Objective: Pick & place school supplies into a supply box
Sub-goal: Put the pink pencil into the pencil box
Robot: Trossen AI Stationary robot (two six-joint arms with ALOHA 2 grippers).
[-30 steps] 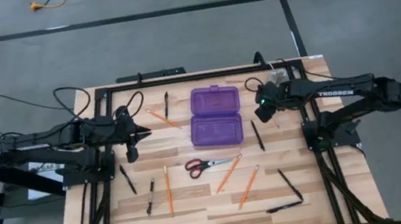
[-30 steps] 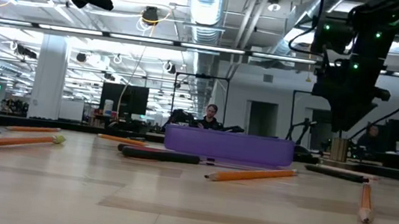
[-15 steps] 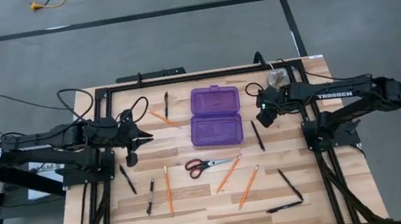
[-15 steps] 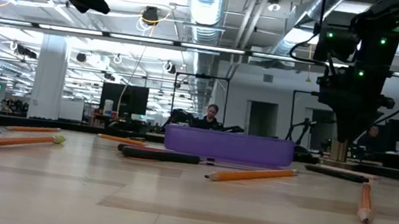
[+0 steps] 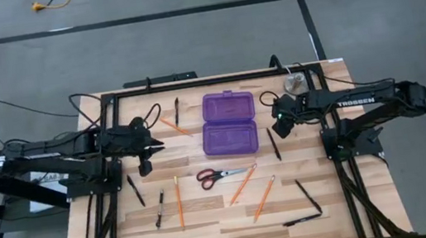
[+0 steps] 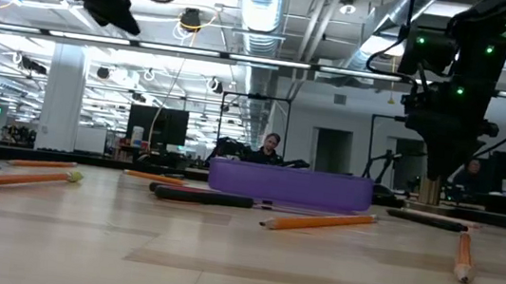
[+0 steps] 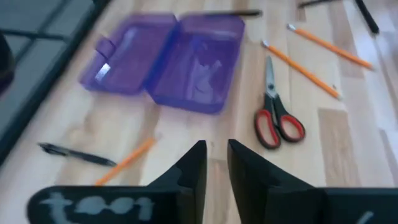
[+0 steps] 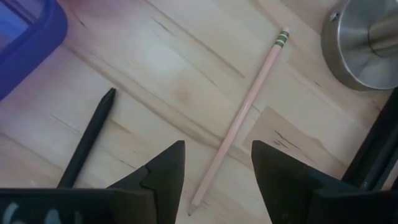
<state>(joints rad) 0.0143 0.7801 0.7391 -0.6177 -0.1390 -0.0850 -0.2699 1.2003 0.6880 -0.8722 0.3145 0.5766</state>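
Both grippers (image 5: 150, 147) (image 5: 278, 123) hover beside the open supply box (image 5: 229, 123) — scissors (image 5: 225, 173) clear.

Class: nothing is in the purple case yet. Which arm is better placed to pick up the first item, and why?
Probably the right. The right gripper hangs open directly over a pale pinkish pencil, with a black pen beside it. The left gripper, nearly closed, has only bare table beneath; the scissors lie farther off.
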